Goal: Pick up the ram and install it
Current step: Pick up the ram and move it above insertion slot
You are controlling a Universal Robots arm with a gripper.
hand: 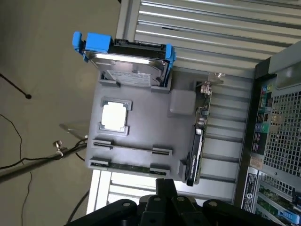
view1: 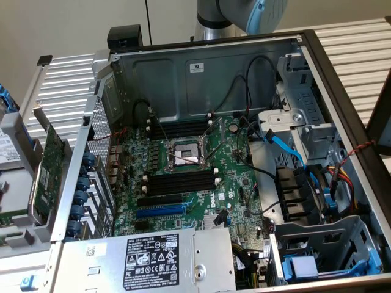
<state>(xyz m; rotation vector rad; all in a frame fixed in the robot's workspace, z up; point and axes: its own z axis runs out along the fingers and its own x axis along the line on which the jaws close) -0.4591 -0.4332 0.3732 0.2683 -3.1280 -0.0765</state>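
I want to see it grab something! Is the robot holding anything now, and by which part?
Nothing is held. The fingers are shut and empty; the ram lies in its gray tray, untouched.

Thin green ram (hand: 126, 166), seated lengthwise in a grey holder (hand: 141, 132) slot

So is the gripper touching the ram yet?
Apart. In the wrist view the shut gripper ends short of the ram, which lies in its slot on the gray holder; holder surface shows between them.
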